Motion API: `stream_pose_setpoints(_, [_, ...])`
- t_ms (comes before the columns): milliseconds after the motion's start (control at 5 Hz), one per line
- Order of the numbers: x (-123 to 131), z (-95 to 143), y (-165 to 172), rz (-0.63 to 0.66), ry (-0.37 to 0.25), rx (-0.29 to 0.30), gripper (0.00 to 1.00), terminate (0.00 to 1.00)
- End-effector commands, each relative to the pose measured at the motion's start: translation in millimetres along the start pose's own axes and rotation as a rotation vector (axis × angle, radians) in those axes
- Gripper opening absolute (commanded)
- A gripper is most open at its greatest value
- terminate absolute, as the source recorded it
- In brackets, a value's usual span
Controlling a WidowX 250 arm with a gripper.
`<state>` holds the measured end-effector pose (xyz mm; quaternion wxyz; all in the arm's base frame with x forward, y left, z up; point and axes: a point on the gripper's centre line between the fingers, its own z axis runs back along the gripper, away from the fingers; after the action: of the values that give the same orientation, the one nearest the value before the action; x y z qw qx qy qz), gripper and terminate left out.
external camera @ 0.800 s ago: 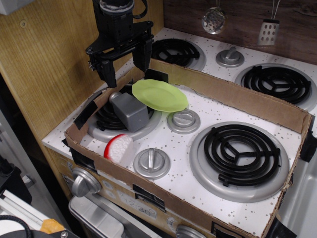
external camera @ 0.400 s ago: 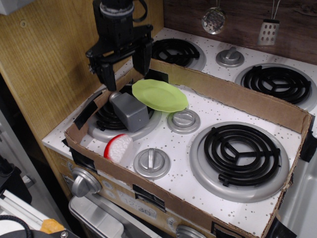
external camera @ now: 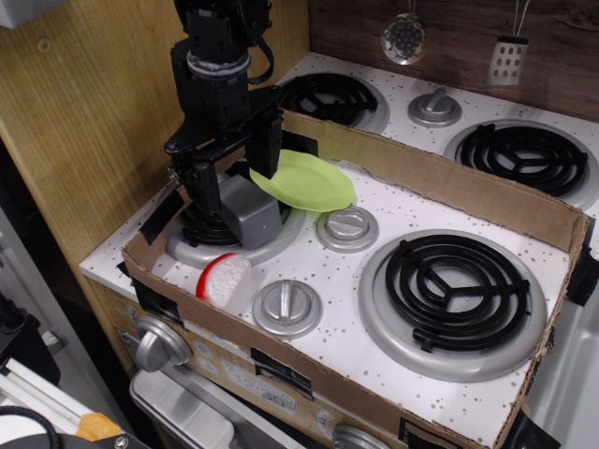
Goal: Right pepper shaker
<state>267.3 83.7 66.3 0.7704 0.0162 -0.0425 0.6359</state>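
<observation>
So the pepper shaker [external camera: 246, 211] is lying tipped over on the small burner [external camera: 225, 234] at the near-left corner of the desk [external camera: 393, 210], just inside the cardboard wall [external camera: 440, 182] that fences off this part of the stovetop. Its grey boxy body points toward the front-right, and the cap end seems to sit back toward the left wall — that end is hidden behind the pincer [external camera: 236, 166], so I can't confirm the silver ball. The pincer sits right over that upper-left end, jaws spread wide and gripping nothing as far as I can tell: one finger is down on the left side of the body, the other is behind it, close to the green plate [external camera: 304, 181]. So the shaker's long axis runs roughly out from between the fingers toward the front edge, and most of the body lies in front of and below the pincer. My guess — the jaws straddle the body across its width, which is what standing it upright needs. Red-and-white scrubber thing [external camera: 223, 279] sits just in front of the burner.
</observation>
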Motion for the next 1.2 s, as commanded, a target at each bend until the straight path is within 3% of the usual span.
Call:
stream_pose_setpoints(0, [2,10,-13,0.025,-0.014,-0.046,1.00,0.00])
stream_pose_setpoints(600, [-1,-4,-12,0.046,0.018,-0.081,1.00,0.00])
stream_pose_setpoints(1000, [-1,-14,-7,0.062,0.029,-0.068,1.00,0.00])
